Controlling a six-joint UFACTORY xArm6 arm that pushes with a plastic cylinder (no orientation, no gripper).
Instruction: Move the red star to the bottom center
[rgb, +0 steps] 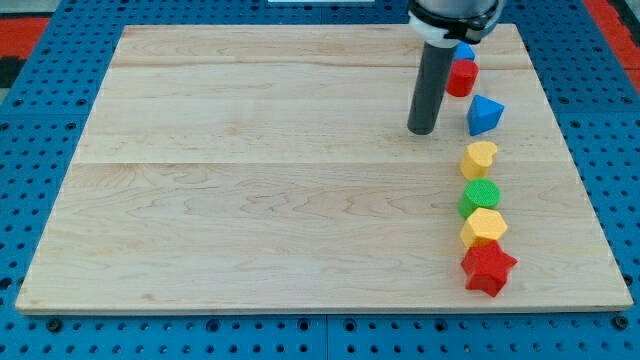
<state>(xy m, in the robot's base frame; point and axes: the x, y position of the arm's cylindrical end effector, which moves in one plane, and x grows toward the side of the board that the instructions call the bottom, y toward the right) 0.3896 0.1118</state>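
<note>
The red star (487, 268) lies near the board's bottom right corner, at the low end of a column of blocks. My tip (422, 130) rests on the board in the upper right part, well above the star and left of the column. It stands just left of the blue block (484, 115) and below the red block (460, 77). It touches no block.
The column on the view's right, from the top: a small blue block (465, 50), the red block, the blue block, a yellow block (479, 158), a green block (479, 197), a yellow block (484, 227) touching the red star. The wooden board (250, 170) sits on a blue pegboard.
</note>
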